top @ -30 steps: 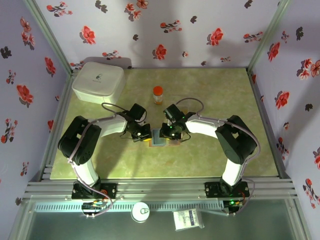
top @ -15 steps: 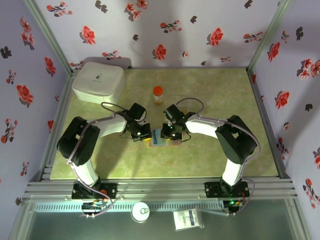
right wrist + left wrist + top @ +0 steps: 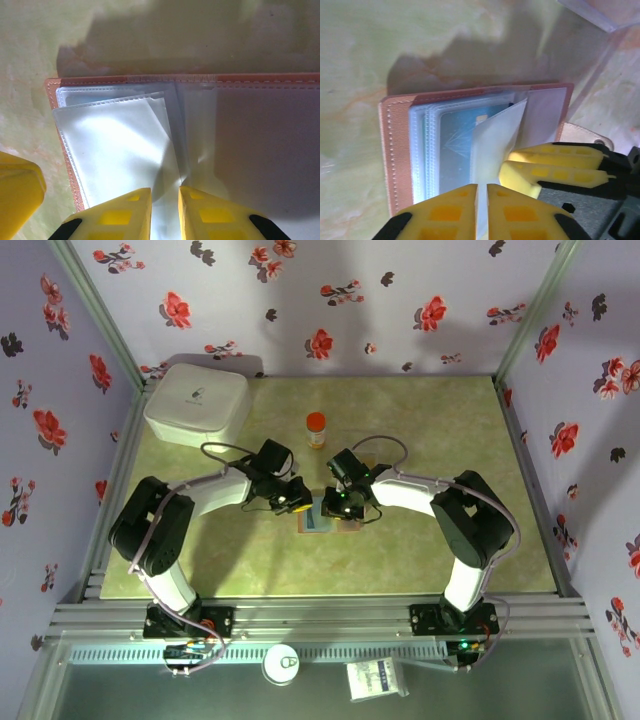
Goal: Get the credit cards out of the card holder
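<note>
The card holder (image 3: 322,517) lies open on the worktop (image 3: 430,440), in the middle between the two arms, its reddish-brown cover down and its clear sleeves facing up; its clasp tab (image 3: 581,135) sticks out past one edge. A teal credit card (image 3: 455,145) sits inside the stacked sleeves, its small chip showing through the plastic; it is not out yet.

One clear sleeve (image 3: 492,142) is lifted off the stack and stands tilted above the card. The right hand (image 3: 165,197) is not yet closed on this sleeve; in the right wrist view the plastic runs down into the narrow gap between its yellow fingers (image 3: 122,215), and in the left wrist view the same fingers stand at the sleeve's edge.

The left hand (image 3: 481,192) sits over the left part of the holder, just beside the right hand; its fingers (image 3: 447,212) stand almost together with only a thin slit between them. A pale strip shows in that slit, but whether the hand actually grips the sleeve cannot be told.

Farther back on the worktop an orange-capped bottle (image 3: 316,429) stands upright, well apart from the holder; a white box (image 3: 197,405) sits in the far left corner.
</note>
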Controlling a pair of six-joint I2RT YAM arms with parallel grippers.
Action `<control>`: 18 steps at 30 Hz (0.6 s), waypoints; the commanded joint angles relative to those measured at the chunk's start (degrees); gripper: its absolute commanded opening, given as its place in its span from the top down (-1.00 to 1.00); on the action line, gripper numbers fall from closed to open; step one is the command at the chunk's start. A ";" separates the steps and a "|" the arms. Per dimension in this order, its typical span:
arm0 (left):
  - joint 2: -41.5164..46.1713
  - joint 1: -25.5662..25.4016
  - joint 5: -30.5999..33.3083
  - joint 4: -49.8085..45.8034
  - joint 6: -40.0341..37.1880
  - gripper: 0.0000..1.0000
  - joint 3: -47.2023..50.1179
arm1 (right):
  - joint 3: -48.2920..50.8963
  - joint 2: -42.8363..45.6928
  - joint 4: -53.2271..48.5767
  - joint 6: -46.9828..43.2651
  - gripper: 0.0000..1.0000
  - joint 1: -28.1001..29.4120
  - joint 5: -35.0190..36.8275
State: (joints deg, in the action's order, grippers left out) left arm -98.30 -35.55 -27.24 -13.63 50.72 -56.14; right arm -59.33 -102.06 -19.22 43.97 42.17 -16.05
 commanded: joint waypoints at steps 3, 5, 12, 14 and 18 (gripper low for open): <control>-1.71 -0.75 -3.09 3.61 2.46 0.71 0.78 | -0.51 0.55 -1.64 -0.47 0.57 0.32 1.28; -2.13 -0.83 -3.09 3.48 2.50 0.70 0.77 | -0.44 0.54 -1.62 -0.52 0.57 0.32 1.29; -2.97 -0.92 -1.52 1.64 1.78 0.58 1.03 | -0.46 0.52 -1.68 -0.48 0.57 0.37 1.24; -2.63 -0.92 -0.40 0.62 1.38 0.55 1.03 | -0.40 0.56 -1.65 -0.46 0.57 0.35 1.20; -2.72 -0.92 -0.01 0.25 1.26 0.51 0.90 | -0.33 0.58 -1.61 -0.46 0.58 0.34 1.11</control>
State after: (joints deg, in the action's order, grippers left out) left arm -100.44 -36.12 -28.08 -12.03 52.36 -55.75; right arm -59.33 -102.06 -19.22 43.97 42.17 -16.05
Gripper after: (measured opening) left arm 0.239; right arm 0.212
